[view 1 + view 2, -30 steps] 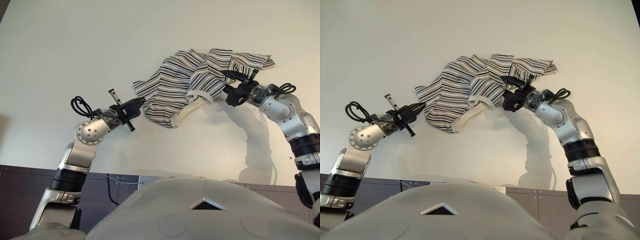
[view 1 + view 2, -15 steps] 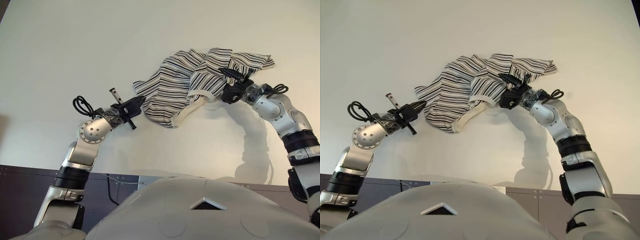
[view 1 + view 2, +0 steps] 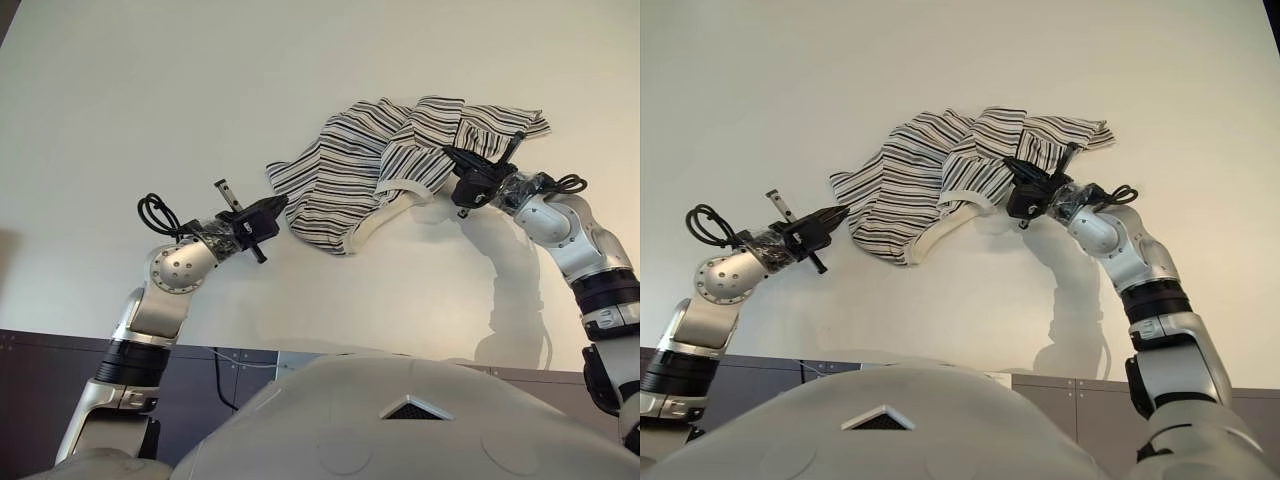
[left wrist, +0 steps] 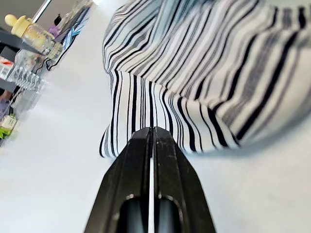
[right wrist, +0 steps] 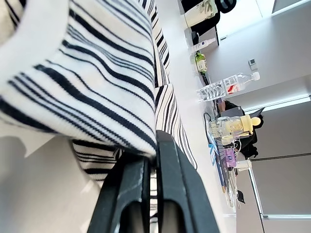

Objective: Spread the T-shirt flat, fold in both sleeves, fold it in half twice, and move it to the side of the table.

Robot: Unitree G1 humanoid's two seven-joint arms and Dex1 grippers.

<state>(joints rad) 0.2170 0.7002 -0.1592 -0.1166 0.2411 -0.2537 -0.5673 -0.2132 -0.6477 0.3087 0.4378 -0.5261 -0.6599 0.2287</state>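
While the shirt [image 3: 370, 170] lies bunched in a striped heap to the right of the tabletop's [image 3: 150, 90] middle, well back from its near edge, you have both arms at it, one on each side. Your left end effector [image 3: 278, 204] sits at the heap's left corner. Its fingers are pressed together with only a hairline between them, and the tips meet the striped hem; you cannot tell whether any cloth is caught. Your right end effector [image 3: 452, 157] is at the heap's right part, beside the cream band [image 3: 368, 228] that faces the near edge. Its fingers are likewise pressed together, tips tucked under a fold, and whether they pinch the cloth is unclear.
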